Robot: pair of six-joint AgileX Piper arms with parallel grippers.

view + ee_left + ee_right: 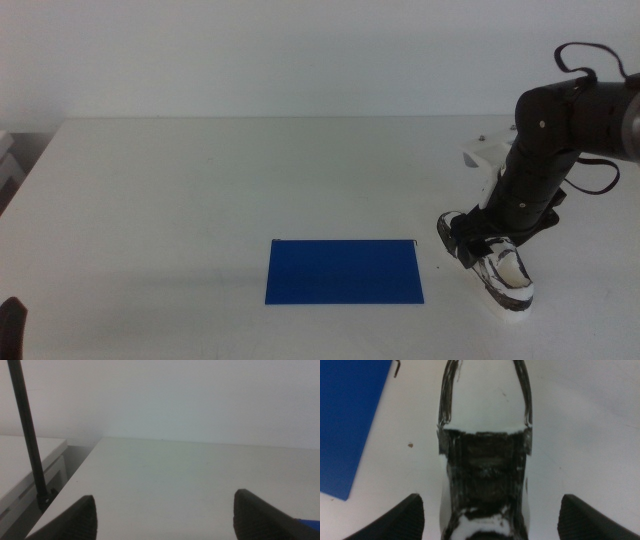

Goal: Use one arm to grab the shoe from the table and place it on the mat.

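The shoe (506,272), a small white sneaker with black patches and laces, lies on the white table (200,180) just right of the blue mat (345,271). My right gripper (478,243) is down over the shoe's middle. In the right wrist view the shoe (485,435) fills the middle, and the right gripper (490,522) is open with one jaw on each side of the shoe, apart from it. The mat (345,420) shows beside the shoe there. My left gripper (165,520) is open and empty, waiting at the table's near left corner (10,325).
A white bracket (487,150) is fixed to the right arm. A black pole (25,435) and a lower white surface (20,465) stand off the table's left side. A sliver of the mat (307,521) shows in the left wrist view.
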